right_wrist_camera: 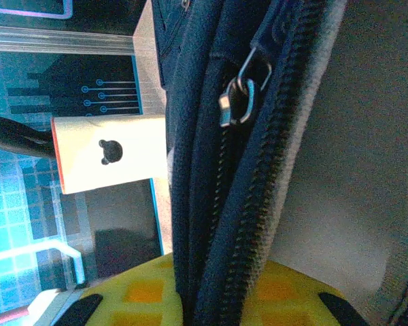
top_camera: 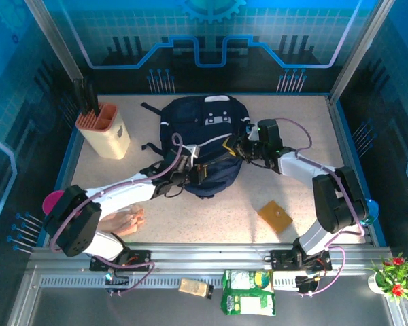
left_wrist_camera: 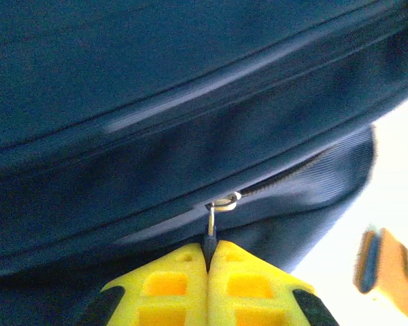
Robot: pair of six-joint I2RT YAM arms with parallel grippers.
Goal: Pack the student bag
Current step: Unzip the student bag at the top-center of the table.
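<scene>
Both arms reach onto the student bag (top_camera: 204, 129), both grips closed.
Left arm (top_camera: 115, 193) stretches low from the near edge, forward and to the right. The left end effector (left_wrist_camera: 209, 257) is pressed together, pinching the zipper pull (left_wrist_camera: 210, 227) on the bag's near side. Right arm (top_camera: 306, 166) folds at the elbow and reaches left. The right end effector (right_wrist_camera: 211, 302) pinches the bag's zippered edge. The bag lies flat mid-surface (top_camera: 292, 122), toward the far side.

We see the student bag (top_camera: 201, 139) lying flat in the upper centre of the overhead frame; dark navy, thin white piping (grey-white patch (top_camera: 218, 119) near its top end); its zip pull (left_wrist_camera: 210, 228) sits low centre in the left wrist frame.
</scene>
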